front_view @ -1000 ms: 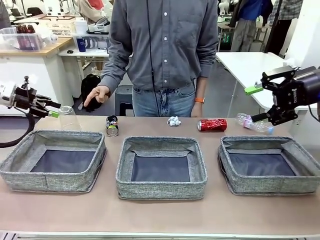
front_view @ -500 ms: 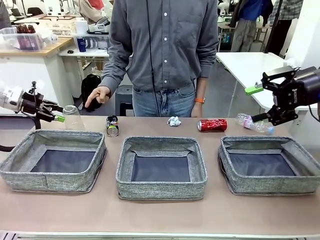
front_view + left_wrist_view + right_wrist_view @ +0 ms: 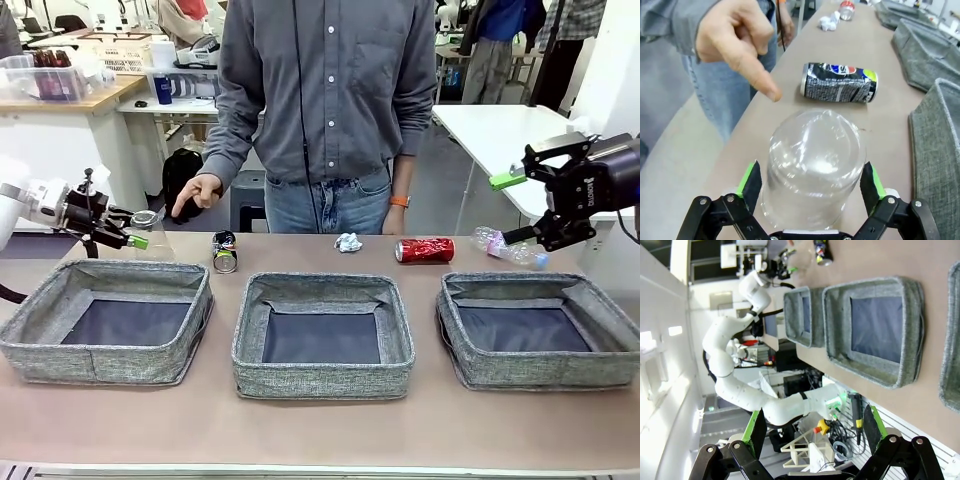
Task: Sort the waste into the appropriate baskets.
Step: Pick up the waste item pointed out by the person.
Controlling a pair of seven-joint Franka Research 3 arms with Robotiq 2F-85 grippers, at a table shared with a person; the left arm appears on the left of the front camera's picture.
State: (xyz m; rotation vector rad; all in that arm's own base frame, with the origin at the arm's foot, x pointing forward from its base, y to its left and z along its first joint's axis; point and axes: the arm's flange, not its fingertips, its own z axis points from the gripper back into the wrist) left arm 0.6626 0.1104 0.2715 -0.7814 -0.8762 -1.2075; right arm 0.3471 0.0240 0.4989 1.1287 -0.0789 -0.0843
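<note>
A: What's nearest?
B: 3 grey baskets in a row: left basket [image 3: 100,362], middle basket [image 3: 322,380], right basket [image 3: 540,372].
A: And behind them?
B: At the far left the left gripper [image 3: 133,228] is spread wide, 1 finger either side of an upside-down clear cup [image 3: 815,155], not clamping it. Then a dark can [image 3: 224,252] on its side, a paper ball [image 3: 347,242], a red can [image 3: 424,250], and a bottle [image 3: 508,247] lying down. The right gripper [image 3: 505,210] hangs open above that end, holding nothing.
A: Farther?
B: A person's hand [image 3: 195,193], pointing down near the dark can.

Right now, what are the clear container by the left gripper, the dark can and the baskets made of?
Clear container: probably thin plastic, glossy, see-through, creased. Dark can: likely aluminium, glossy print, silvery end. Baskets: grey woven fabric, matte, visible weave.
</note>
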